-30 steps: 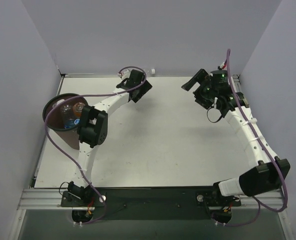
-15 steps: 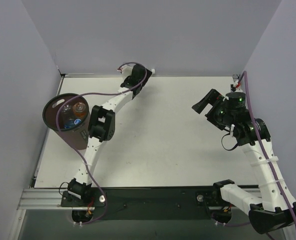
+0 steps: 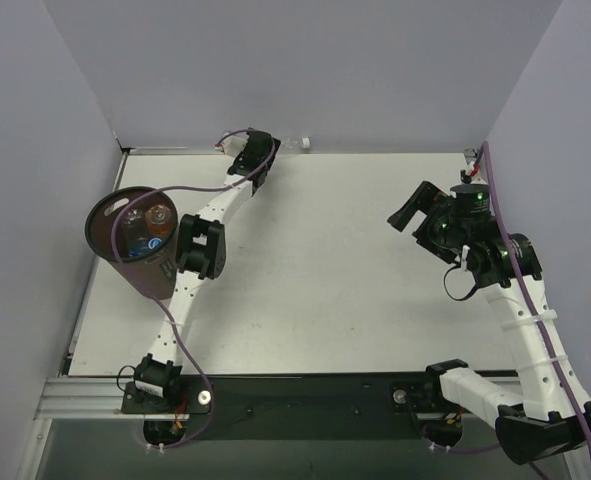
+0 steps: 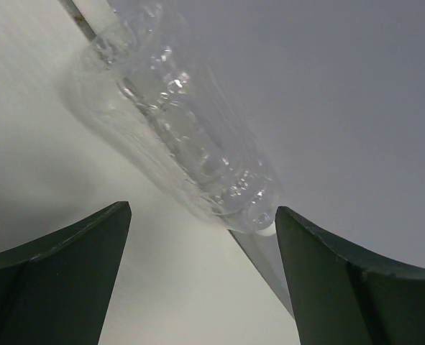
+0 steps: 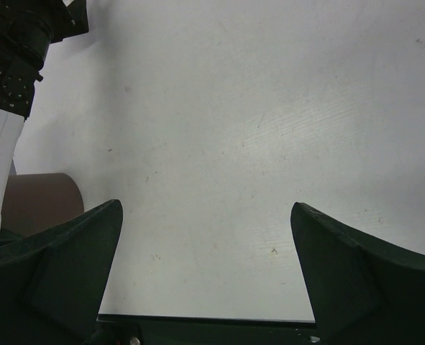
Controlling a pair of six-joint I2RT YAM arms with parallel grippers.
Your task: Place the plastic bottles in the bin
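A plain clear bottle (image 4: 183, 129) with a white cap lies against the back wall at the table's far edge; in the top view only its cap end (image 3: 297, 143) shows. My left gripper (image 4: 201, 213) is open with the bottle just ahead of its fingertips, not between them; in the top view the left gripper (image 3: 269, 151) is at the far edge beside the bottle. The brown bin (image 3: 127, 240) stands at the left and holds an orange bottle (image 3: 158, 214) and a blue-labelled bottle (image 3: 147, 243). My right gripper (image 3: 411, 208) is open and empty above the table's right side, as the right wrist view (image 5: 206, 210) shows.
Grey walls close in the table at the back and both sides. My left arm's links (image 3: 200, 250) stand right beside the bin. The bin's brown side (image 5: 41, 203) and my left arm (image 5: 18, 50) show at the left of the right wrist view.
My left gripper has moved toward the back wall and a little left, up to the clear bottle. My right gripper pulled back from the far right corner, then nearly stopped.
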